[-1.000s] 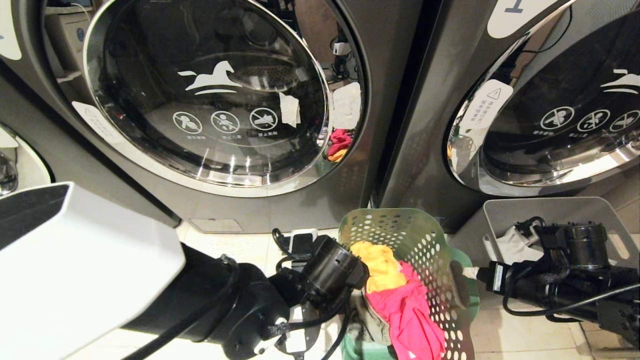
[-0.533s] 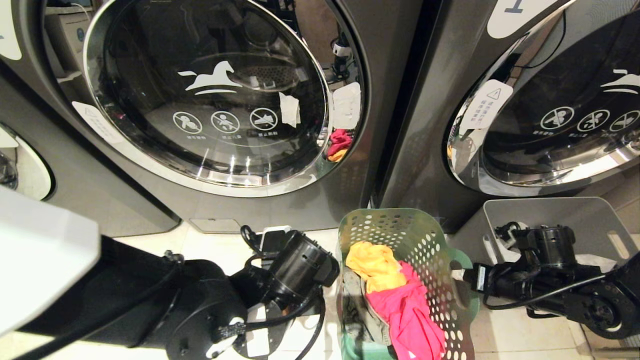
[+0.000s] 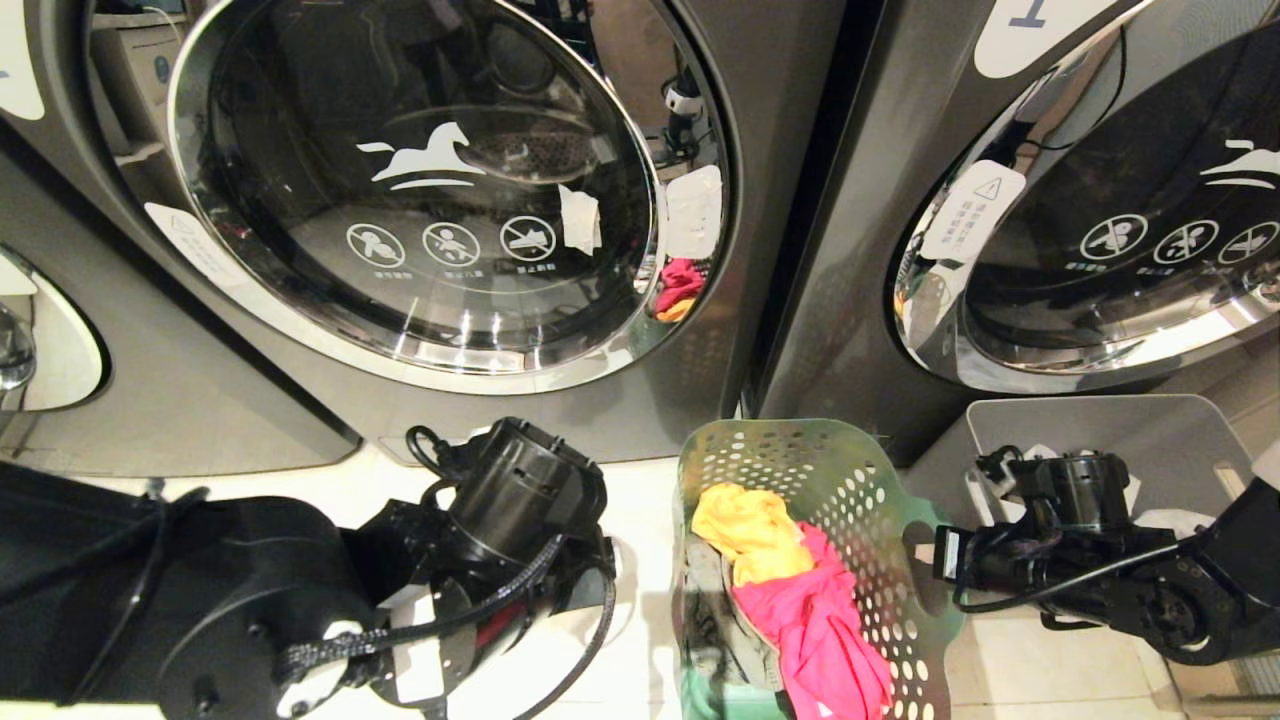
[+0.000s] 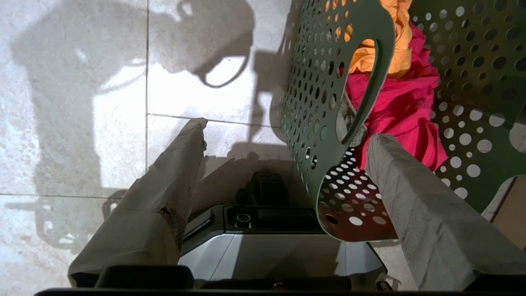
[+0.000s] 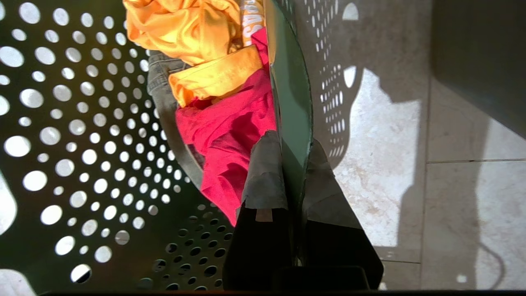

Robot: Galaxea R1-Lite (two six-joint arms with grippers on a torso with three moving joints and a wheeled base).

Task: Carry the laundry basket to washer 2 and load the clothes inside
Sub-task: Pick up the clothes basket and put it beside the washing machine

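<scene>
The green perforated laundry basket stands on the floor in front of the shut round door of washer 2, toward the door's right side. It holds the clothes: a yellow piece, a pink-red one and a grey one. My right gripper is shut on the basket's right wall. My left gripper is open beside the basket's left side. The left wall with its slot handle stands between the fingers, apart from both. In the head view the left wrist hides those fingers.
A grey solid-walled bin sits right of the basket, behind my right arm. The washer marked 1 is to the right and another machine at the far left. Pale floor tiles lie left of the basket.
My right gripper has shut on the basket's right wall. My left arm has drawn back to the left, away from above the basket. The basket and clothes have stayed put.
</scene>
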